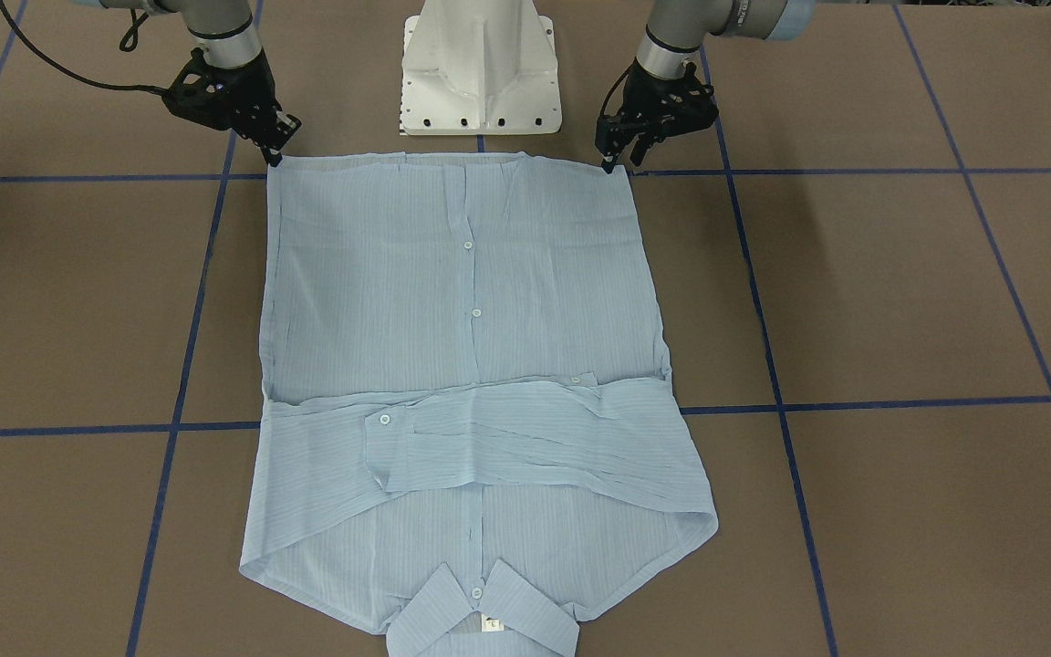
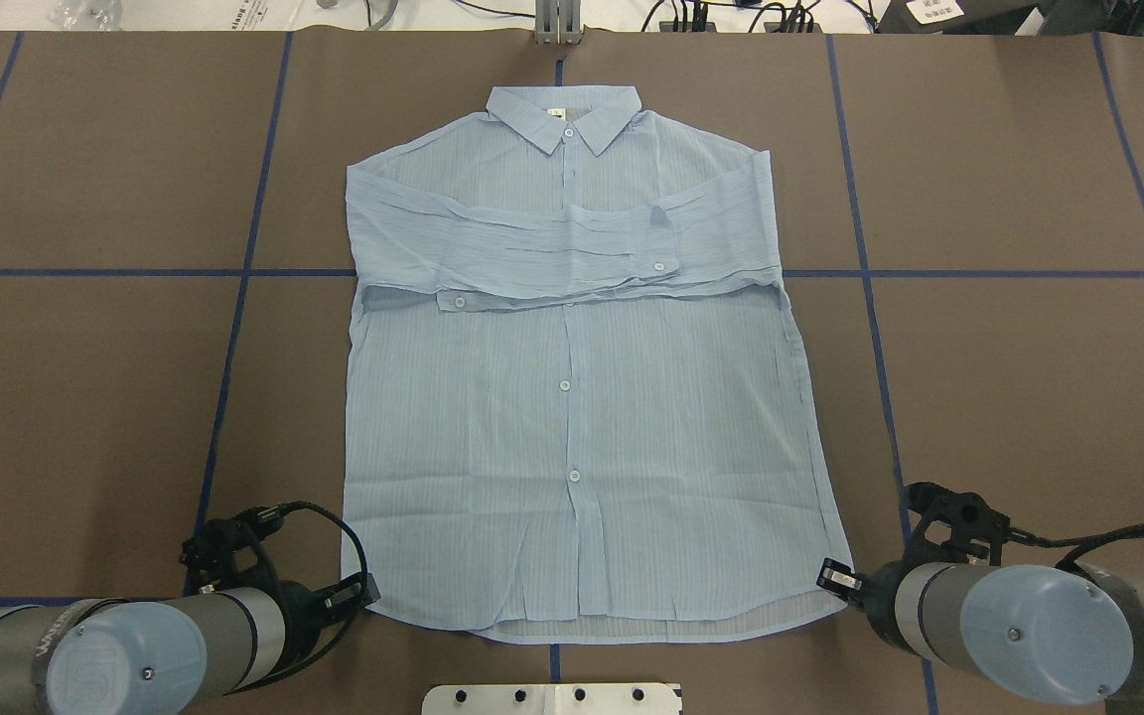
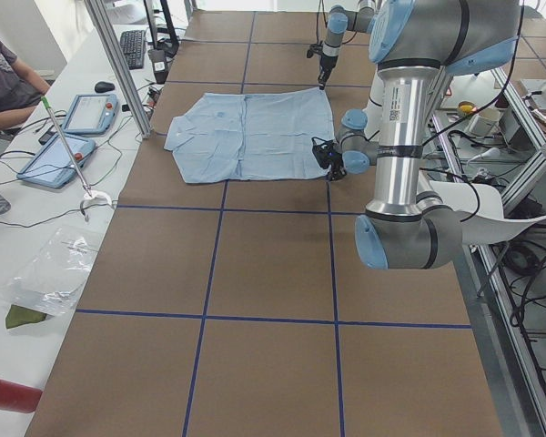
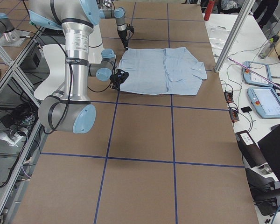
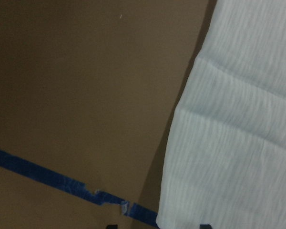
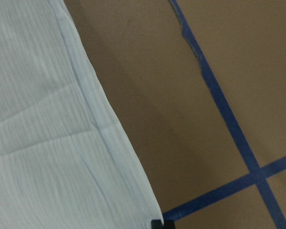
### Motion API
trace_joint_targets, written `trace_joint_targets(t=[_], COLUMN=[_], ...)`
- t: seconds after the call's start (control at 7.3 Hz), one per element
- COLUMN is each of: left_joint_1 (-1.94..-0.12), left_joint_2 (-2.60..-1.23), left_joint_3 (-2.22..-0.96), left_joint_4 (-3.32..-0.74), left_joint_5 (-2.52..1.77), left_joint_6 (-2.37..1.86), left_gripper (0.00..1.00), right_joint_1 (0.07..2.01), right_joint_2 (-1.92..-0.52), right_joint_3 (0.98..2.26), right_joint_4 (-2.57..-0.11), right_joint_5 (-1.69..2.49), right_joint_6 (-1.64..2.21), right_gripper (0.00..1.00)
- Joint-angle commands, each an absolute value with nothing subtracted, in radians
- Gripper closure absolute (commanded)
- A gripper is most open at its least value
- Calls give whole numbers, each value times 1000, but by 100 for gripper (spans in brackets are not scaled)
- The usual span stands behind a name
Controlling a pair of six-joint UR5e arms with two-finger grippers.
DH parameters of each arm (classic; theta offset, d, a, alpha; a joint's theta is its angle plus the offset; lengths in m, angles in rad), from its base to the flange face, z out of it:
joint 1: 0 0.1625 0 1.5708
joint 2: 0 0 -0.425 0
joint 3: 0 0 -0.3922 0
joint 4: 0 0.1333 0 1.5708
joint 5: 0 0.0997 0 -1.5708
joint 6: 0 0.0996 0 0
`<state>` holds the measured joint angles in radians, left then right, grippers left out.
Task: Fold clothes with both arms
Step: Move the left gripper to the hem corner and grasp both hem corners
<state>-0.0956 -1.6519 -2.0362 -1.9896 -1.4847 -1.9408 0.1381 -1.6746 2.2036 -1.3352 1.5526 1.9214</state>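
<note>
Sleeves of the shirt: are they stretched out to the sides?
No, both sleeves lie folded across the chest of the shirt.

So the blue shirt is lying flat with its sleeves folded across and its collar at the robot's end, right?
Not quite. The shirt lies flat with its sleeves folded across, but the collar is at the far end, away from the robot; the hem is at the robot's end. The overhead exterior view shows it.
</note>
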Motion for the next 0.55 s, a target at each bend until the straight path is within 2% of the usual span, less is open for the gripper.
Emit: trace_joint_targets(t=[0.0,0.14,0.27,0.41], left_joint_1=[-104,-104,-104,-104], left_joint_2=[-1661,-1661,-1661,-1663], left_joint_3=[-2031,-2033,-2034,-2037], left_joint_4=[-1990,-1988,-1988,-1988], left_joint_5=[-1479,-1479,-1479,-1479], left_joint_6=[-1942,-1944,-1944,-1942], left_gripper=[59,89,100,100], right_joint_1=[138,138,138,138], right_joint_2=[-1675,-1675,-1675,-1675], right_joint_3=[2204,2206,2206,2206], right_joint_4=[-1335,-1335,-1335,-1336], right_joint_5=[1552,1552,1552,1552], right_joint_6=[1922,1922,1922,1922], right_gripper=[100,100,100,100])
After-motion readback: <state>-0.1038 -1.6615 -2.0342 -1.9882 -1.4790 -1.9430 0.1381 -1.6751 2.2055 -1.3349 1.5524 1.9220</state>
